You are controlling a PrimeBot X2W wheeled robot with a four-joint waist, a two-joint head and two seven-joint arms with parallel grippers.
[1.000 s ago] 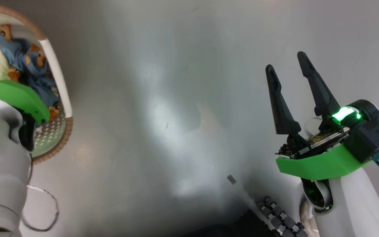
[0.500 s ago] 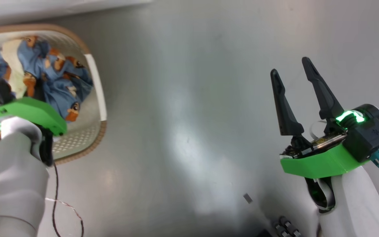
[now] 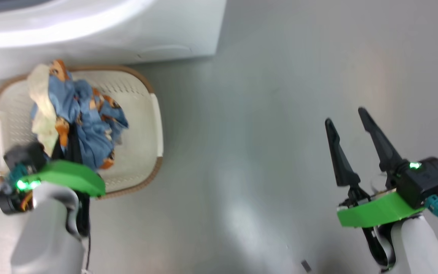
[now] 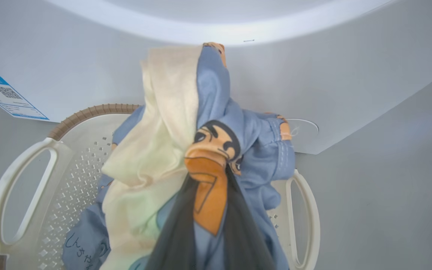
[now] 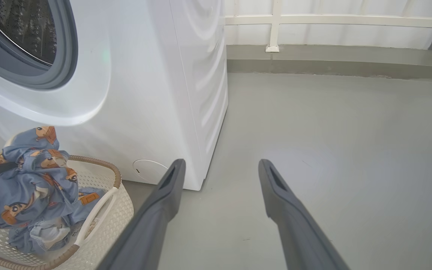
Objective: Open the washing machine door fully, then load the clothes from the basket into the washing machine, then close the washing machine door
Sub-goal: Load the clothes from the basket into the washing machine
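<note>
The basket [image 3: 159,125] sits on the floor [image 3: 272,114] just before the washing machine [image 3: 89,38]. Most of the clothes [image 3: 89,125] hang from the left hand above it; a few lie inside.

Looks steeply down from the head, faces the washing machine [image 5: 144,93] from each wrist; shares the basket [image 3: 137,102] in all.

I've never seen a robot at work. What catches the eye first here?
The bundle of blue, orange-printed clothes, pinched in the robot's left hand over the cream basket at the left, before the white washing machine. Next, the right hand, its two dark fingers spread wide over grey floor at the right.
</note>
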